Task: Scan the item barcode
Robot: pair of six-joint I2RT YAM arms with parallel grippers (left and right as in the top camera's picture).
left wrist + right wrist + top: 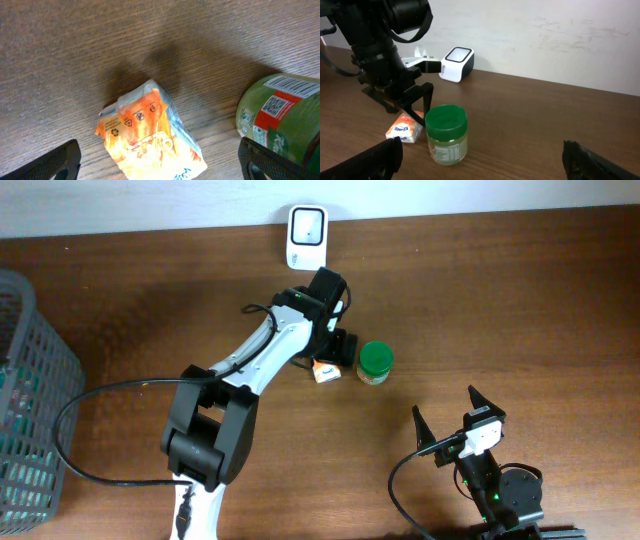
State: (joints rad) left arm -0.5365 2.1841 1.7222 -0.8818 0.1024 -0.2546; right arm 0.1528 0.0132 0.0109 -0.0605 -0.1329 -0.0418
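— One orange packet [150, 132] lying on the table [75, 50], loose between splayed left gripper [157, 155] fingers?
— Yes; one green jar [280, 120] just beside.
— Overhead?
— One scanner [306, 235] at far edge, one basket [30, 380] left; right gripper [447, 412] splayed, empty.

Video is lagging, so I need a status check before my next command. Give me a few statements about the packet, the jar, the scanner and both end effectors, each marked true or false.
1. The left end effector is open over the orange packet, which lies on the table. True.
2. The green-lidded jar lies on its side. False: it stands upright, lid up, beside the packet.
3. The right end effector grips the jar. False: it is open and empty, well apart from the jar.
4. The white scanner stands at the table's far edge, beyond the left arm. True.
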